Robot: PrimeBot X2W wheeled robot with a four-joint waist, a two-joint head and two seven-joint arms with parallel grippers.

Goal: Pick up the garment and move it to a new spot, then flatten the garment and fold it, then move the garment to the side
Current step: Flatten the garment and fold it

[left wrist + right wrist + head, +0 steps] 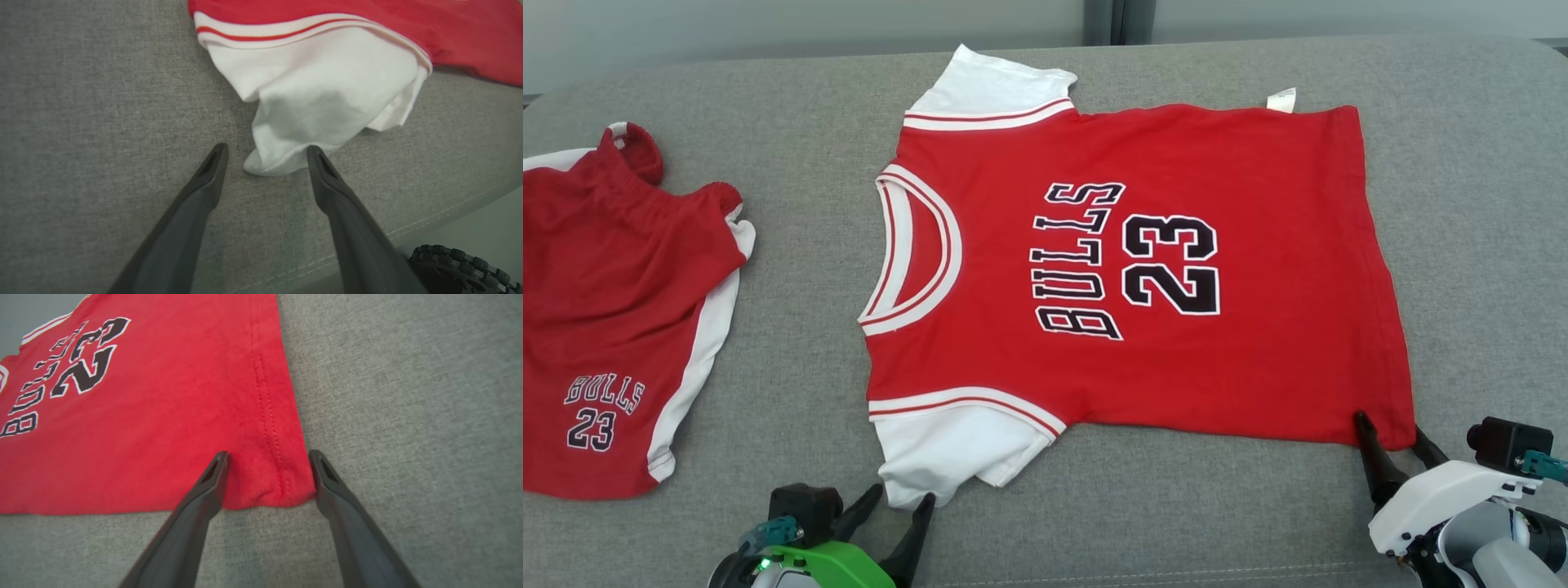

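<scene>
The garment [1135,269] is a red jersey with white sleeves and "BULLS 23" print, lying flat on the grey cushion, neck to the left. My left gripper [900,500] is open at the near white sleeve [322,94], whose lowest fold lies between the fingertips [267,151]. Open too, my right gripper [1390,431] straddles the near hem corner [269,482] of the red body; one finger [212,473] rests over the cloth, the other just past the hem edge.
Red shorts [613,310] with white side stripes and the same print lie at the left of the cushion [800,343]. The cushion's front seam [408,230] and a paler floor [482,220] run close behind the left gripper.
</scene>
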